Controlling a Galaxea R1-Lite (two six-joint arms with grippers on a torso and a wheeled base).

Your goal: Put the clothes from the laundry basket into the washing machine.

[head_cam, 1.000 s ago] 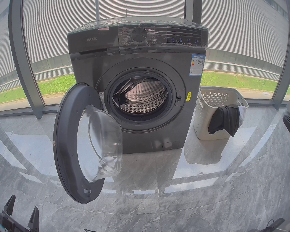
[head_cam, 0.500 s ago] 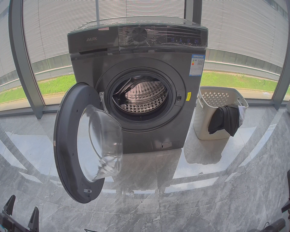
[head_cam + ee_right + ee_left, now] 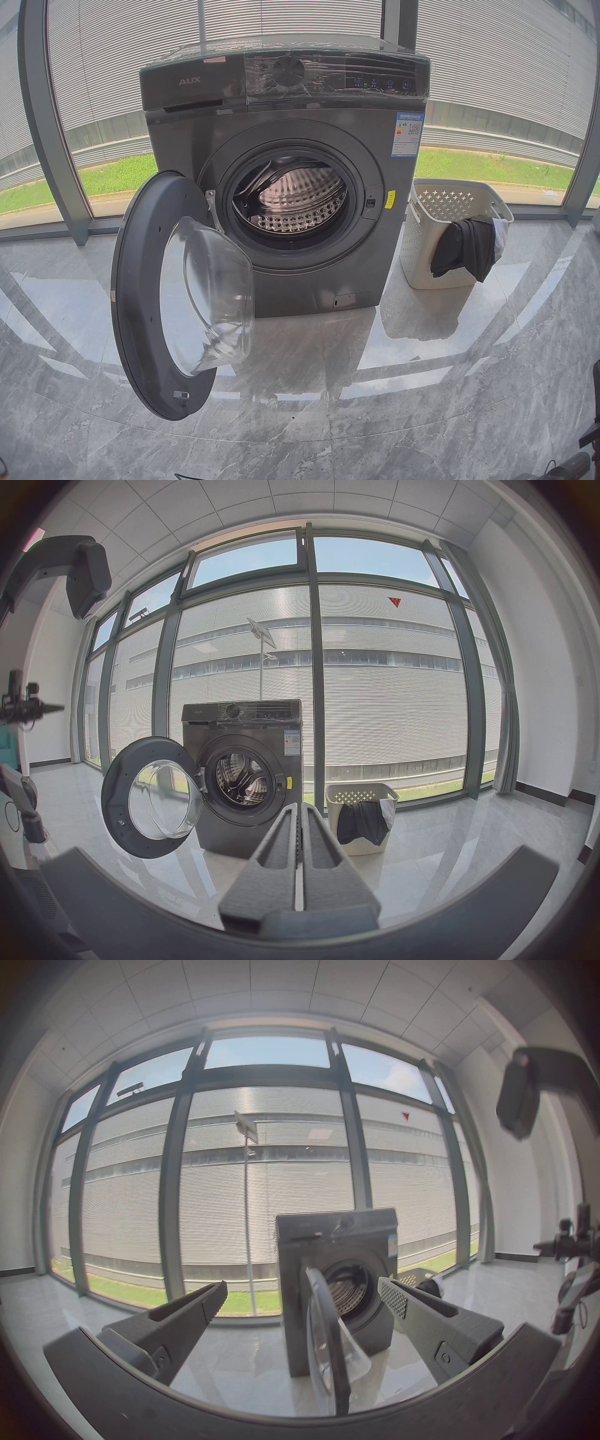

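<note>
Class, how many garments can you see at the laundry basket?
2: a black garment draped over the front rim of the laundry basket, and a white garment beside it. More may lie hidden inside.

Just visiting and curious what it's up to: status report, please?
Left gripper open, right gripper shut, both empty. Dark clothes draped over laundry basket rim, beside washing machine. Door wide open; nothing in the way.
</note>
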